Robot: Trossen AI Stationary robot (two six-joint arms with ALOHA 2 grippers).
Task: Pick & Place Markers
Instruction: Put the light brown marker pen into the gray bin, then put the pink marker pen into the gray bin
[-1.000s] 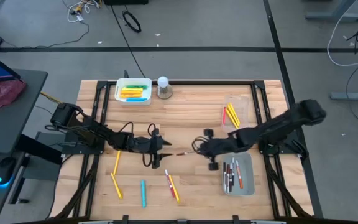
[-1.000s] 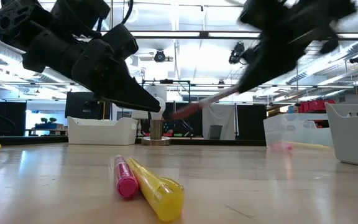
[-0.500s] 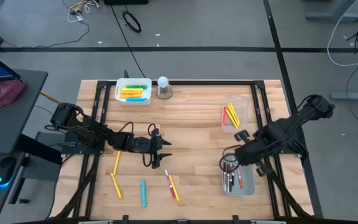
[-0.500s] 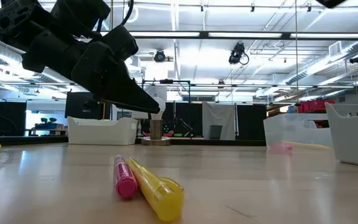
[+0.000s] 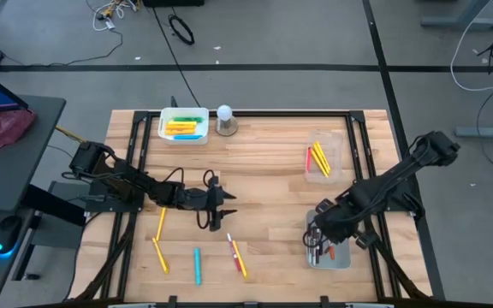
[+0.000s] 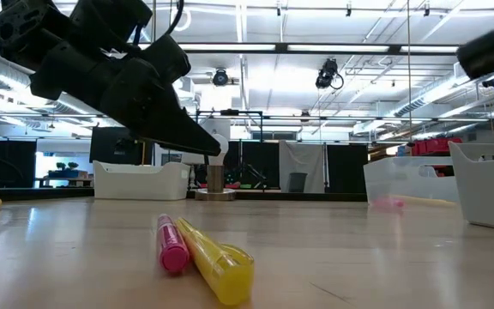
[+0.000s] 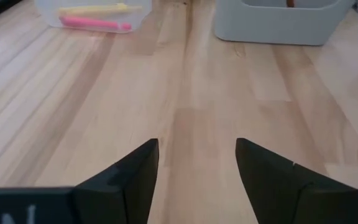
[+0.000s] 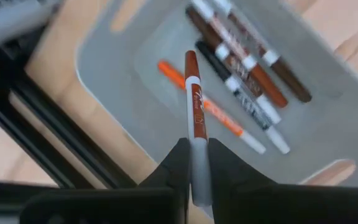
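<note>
Since a second ago, we see the right gripper (image 5: 317,237) carried from mid-surface to the grey tray (image 5: 342,257), clamped on a brown-capped marker (image 8: 194,112); left gripper (image 5: 227,205) unmoved, fingers apart.

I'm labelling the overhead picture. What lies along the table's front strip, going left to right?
Yellow marker → blue marker → red and yellow marker pair → grey tray, with the right end effector over it holding a brown-capped marker.
</note>
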